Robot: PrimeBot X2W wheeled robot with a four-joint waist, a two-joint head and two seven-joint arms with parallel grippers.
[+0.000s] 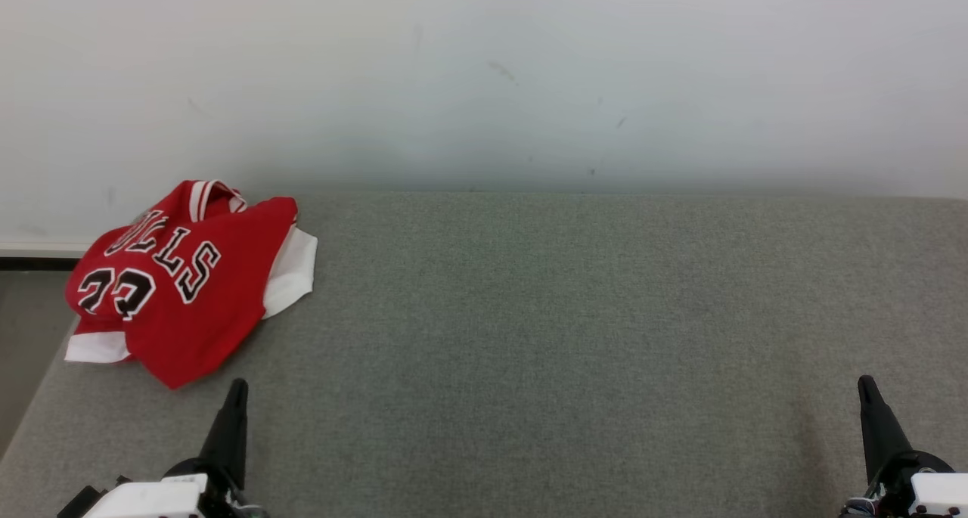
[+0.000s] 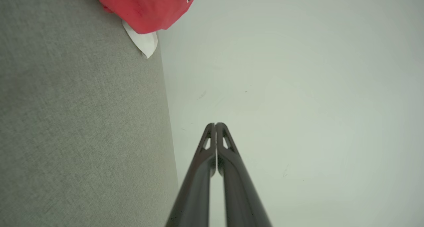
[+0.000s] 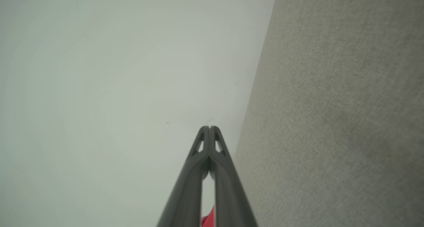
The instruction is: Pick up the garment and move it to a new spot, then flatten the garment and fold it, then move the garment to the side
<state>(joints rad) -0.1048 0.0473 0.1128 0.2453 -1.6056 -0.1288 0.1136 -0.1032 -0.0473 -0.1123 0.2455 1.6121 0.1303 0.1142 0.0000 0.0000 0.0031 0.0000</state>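
The crumpled jersey point(image 1: 189, 283) lies at the far-left corner of the tabletop point(image 1: 567, 336), just ahead of the left pincer point(image 1: 237, 388) and well apart from the right pincer point(image 1: 866, 386); both pincers are clenched and empty, so the left arm is nearer.

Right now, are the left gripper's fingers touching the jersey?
Apart. The head view shows bare grey surface between the left gripper and the red jersey.

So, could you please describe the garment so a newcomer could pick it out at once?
Start at the grey fabric surface below the white wall. Near its far left corner, ahead of the left hand, lies a crumpled garment: bright red, white trim, black lettering, the one coloured thing there.
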